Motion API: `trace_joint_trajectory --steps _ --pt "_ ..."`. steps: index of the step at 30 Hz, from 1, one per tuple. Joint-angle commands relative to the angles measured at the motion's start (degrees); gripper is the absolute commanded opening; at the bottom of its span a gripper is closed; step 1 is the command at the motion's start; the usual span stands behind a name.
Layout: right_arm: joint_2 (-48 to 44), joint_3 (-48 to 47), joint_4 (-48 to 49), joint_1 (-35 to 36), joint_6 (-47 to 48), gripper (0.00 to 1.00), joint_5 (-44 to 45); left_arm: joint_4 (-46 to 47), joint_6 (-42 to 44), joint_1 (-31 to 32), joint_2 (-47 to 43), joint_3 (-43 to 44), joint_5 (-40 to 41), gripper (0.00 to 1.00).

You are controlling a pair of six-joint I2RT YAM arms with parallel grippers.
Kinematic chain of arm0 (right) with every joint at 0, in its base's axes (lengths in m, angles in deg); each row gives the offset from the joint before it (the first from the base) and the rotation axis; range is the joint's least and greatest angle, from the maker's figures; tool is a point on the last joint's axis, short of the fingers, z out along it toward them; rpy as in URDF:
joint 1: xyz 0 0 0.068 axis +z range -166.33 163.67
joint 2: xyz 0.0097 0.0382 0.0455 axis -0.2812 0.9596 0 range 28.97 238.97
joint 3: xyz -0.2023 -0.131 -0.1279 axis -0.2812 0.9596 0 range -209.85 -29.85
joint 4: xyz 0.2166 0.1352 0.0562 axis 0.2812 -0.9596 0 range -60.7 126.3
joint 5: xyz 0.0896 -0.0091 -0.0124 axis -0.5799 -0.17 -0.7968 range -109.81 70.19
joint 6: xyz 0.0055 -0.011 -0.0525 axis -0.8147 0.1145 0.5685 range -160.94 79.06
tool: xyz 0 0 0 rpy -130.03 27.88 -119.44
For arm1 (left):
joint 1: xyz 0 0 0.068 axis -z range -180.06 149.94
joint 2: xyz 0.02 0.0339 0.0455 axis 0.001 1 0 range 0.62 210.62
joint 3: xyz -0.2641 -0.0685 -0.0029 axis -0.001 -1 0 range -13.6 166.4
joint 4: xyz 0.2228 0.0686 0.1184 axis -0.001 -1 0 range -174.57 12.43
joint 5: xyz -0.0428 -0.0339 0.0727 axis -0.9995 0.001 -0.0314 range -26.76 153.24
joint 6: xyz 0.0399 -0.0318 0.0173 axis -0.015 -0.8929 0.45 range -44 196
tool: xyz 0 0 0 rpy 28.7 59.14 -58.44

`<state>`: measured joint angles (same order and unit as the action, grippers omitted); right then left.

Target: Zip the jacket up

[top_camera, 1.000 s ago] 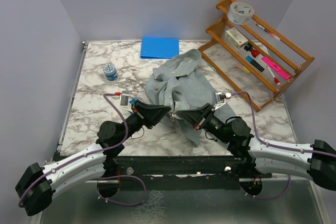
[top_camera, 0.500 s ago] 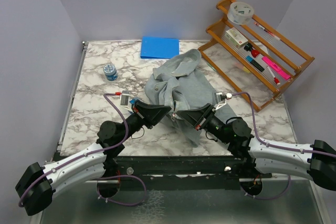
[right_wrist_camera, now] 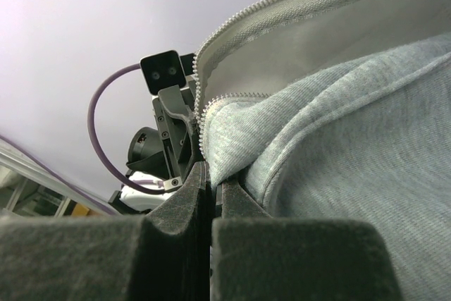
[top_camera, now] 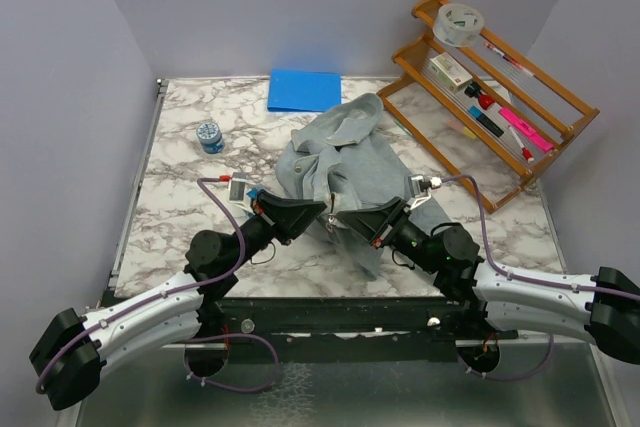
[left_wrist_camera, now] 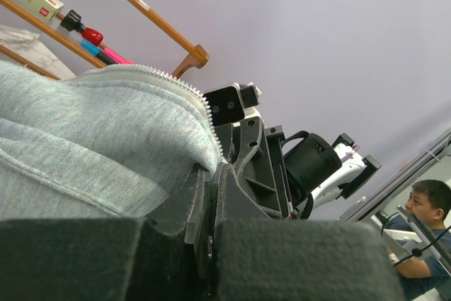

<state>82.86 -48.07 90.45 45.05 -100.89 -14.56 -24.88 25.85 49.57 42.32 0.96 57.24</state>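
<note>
Marble-patterned table (top_camera: 180, 217), plain grey walls (top_camera: 350, 7) on three sides. The jacket (top_camera: 345, 157) lay crumpled right of centre, between the blue folder (top_camera: 304, 90) at the far edge and your two arms at the near edge. A wooden rack (top_camera: 560, 112) stood to its right. A small jar (top_camera: 209, 136) sat well apart on its left.

Jaws: your left gripper (top_camera: 320, 213) was closed right down, its pads (left_wrist_camera: 296, 259) pinching one front edge of the jacket just where the zipper teeth (left_wrist_camera: 184, 89) ran in. Your right gripper (top_camera: 341, 218) was closed the same way, nipping the other front edge. The two tips sat just beside each other, pointing at one another over the jacket's near end.

Orientation: the jacket's long axis ran roughly near-to-far. The hood (top_camera: 350, 115) pointed toward the folder, and the bottom end lay toward you.

Views: the overhead view gave the layout but hid the grips. The left wrist view showed a single toothed edge arching up out of the pads, with the right gripper's body straight behind it and a person (left_wrist_camera: 426, 202) in the lower right corner. The right wrist view showed two rows of teeth spreading apart above the pads, so the front was unjoined there, with the left gripper's body behind. You could not tell from any view where the slider sat.
</note>
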Motion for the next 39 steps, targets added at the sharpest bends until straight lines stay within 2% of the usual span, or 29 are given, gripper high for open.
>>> trace_joint_trajectory --steps 1,20,39 --pt "-0.2 -0.1 3.0 -0.2 0.7 0.0 -1.0 4.5 -0.4 0.2 0.0 1.5 0.0 0.0" --pt "3.6 -3.6 4.5 -2.8 0.4 0.0 -2.2 5.1 -0.2 0.2 0.3 0.7 -1.6 0.0" --pt "3.4 -1.9 7.0 -3.0 -0.5 0.0 -7.6 5.1 0.0 0.2 -1.3 -0.1 3.6 0.0"
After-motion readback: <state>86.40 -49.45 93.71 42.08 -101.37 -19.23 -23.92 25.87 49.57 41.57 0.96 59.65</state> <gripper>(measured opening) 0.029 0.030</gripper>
